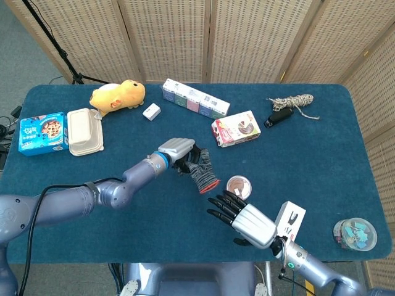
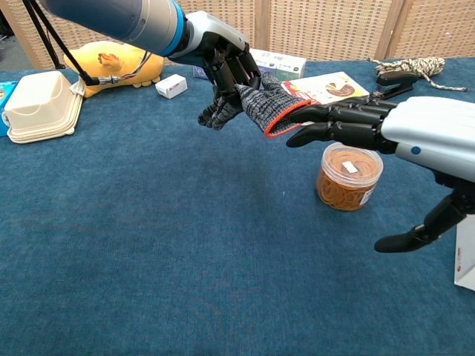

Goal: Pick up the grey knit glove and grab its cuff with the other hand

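Left hand [image 2: 226, 63] of mine has the grey knit glove [image 2: 261, 104] gripped by its finger end and carries it above the desk [image 2: 148, 245], clear of the cloth, with the red-edged cuff [image 2: 278, 124] pointing toward my right side. From the head view the glove [image 1: 200, 168] hangs just beside the small round jar [image 1: 238, 186], though above it, not touching it. My right hand [image 2: 371, 126] is spread, fingers straight and apart, holding nothing, and its fingertips [image 2: 297, 119] sit right at the cuff; whether they touch the fabric I cannot tell from either view.

So the pick-up is done, I judge, and the step in hand is the second one: taking the cuff. The next move calls for sliding my right fingers over the red rim with the thumb under it, then closing on the knit while my left keeps the glove steady. The cuff is soft and may fold away from a push, so I would come in gently and high enough to miss the jar [image 2: 349, 176] beneath.
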Available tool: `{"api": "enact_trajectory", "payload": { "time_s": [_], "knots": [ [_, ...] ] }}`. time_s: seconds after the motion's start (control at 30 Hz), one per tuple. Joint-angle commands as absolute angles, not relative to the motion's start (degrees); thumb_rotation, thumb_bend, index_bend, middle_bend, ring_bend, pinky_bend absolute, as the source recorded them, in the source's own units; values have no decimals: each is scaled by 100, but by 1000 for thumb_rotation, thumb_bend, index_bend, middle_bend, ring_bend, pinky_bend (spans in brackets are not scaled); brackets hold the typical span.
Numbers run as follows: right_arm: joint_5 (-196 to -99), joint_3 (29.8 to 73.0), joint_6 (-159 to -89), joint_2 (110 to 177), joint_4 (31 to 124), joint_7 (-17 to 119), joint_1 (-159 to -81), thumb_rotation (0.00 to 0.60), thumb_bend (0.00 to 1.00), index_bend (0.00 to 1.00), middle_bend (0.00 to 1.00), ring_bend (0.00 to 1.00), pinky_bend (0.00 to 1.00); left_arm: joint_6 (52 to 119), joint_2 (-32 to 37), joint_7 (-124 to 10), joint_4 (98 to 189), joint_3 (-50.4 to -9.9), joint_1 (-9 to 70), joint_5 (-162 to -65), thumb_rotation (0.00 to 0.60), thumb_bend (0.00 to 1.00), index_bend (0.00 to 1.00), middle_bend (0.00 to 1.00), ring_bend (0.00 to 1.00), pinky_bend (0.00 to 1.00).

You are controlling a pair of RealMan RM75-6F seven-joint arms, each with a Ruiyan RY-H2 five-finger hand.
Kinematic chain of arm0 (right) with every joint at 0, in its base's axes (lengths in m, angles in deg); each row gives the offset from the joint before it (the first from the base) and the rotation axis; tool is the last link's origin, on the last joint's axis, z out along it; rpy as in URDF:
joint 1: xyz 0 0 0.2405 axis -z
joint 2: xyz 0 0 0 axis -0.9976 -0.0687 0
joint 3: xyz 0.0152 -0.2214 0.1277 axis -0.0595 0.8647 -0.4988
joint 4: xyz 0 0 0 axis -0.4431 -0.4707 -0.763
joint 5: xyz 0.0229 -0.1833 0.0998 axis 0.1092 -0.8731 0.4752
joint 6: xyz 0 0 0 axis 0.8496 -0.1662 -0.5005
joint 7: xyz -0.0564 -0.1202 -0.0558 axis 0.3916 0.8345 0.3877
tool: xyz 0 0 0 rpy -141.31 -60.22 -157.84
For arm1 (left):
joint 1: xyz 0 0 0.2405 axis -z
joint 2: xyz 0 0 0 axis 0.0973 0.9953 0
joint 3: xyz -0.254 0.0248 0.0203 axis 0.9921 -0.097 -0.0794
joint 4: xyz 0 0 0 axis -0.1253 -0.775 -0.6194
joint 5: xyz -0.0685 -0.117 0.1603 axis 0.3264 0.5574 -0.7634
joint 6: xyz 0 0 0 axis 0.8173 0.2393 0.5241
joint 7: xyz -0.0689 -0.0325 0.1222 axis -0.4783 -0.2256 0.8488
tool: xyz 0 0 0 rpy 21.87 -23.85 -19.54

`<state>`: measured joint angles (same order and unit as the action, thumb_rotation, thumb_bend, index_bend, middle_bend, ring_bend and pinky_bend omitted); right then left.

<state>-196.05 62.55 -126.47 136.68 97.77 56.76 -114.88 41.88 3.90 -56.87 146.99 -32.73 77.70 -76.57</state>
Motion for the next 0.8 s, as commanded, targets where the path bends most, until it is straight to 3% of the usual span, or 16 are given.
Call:
{"api": "enact_trajectory", "payload": {
  "time_s": [0.03,0.43,0.8],
  "knots": [
    [-19557,6237,-12615,13863,9581,5805,-11556,600,0,103,0,0,0,4031,410,-5765,14637,-3357,7898,-7579,600,391,649,585,526,519],
    [-19337,6129,-12876,14195,9121,6080,-11594,600,0,92,0,0,0,3801,510,-6066,14654,-3680,8234,-7483,600,392,649,585,526,519],
    [-19104,6085,-13193,14497,8809,6477,-11442,600,0,127,0,0,0,3787,650,-6413,14784,-3668,8245,-7677,600,393,649,584,526,519]
  ]
}}
